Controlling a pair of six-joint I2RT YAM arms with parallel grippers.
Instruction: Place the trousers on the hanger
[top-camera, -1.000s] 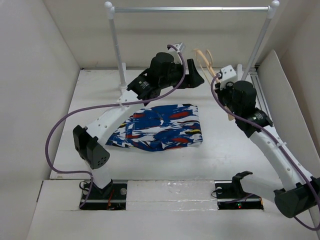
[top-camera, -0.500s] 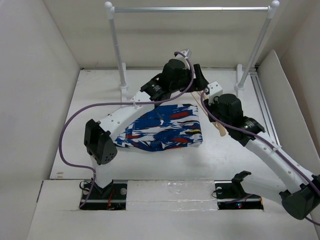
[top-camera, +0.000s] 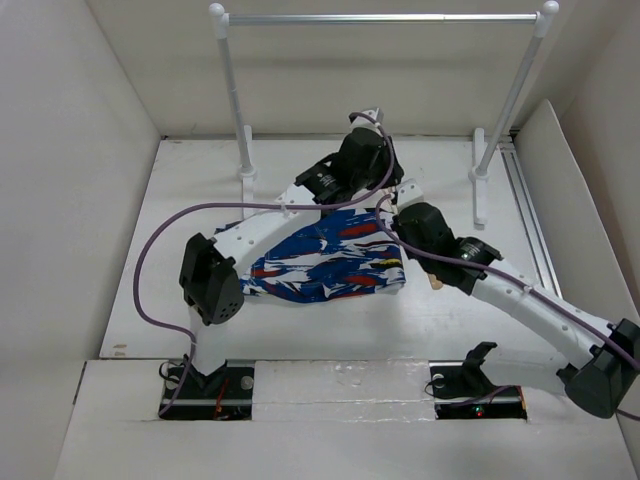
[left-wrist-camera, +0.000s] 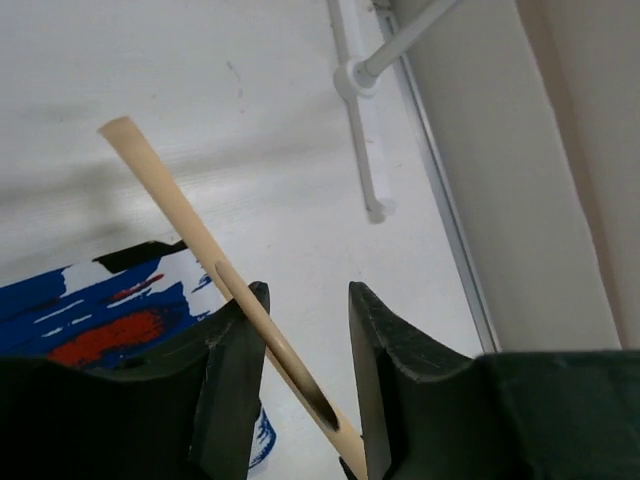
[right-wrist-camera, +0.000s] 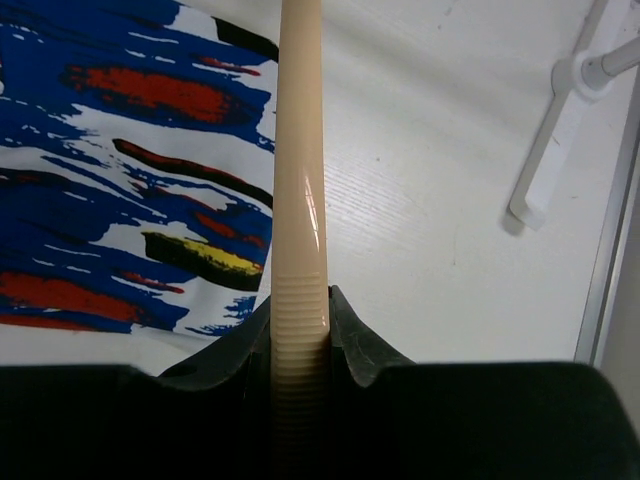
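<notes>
The right end effector (right-wrist-camera: 300, 312) clamps the tan wooden hanger (right-wrist-camera: 300, 150) at frame centre. The left end effector (left-wrist-camera: 305, 315) straddles it, jaws parted, apparently not gripping. The patterned trousers (top-camera: 320, 255) lie folded on the desk (top-camera: 180, 200), centre frame.

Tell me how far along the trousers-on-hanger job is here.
Done: the thin pale tan wooden hanger is gripped by the right end effector. In hand: the left end effector straddles the hanger's bar, jaws open. Left: the blue-and-white patterned fabric trousers lie folded flat on the white table, not yet on the hanger.
</notes>
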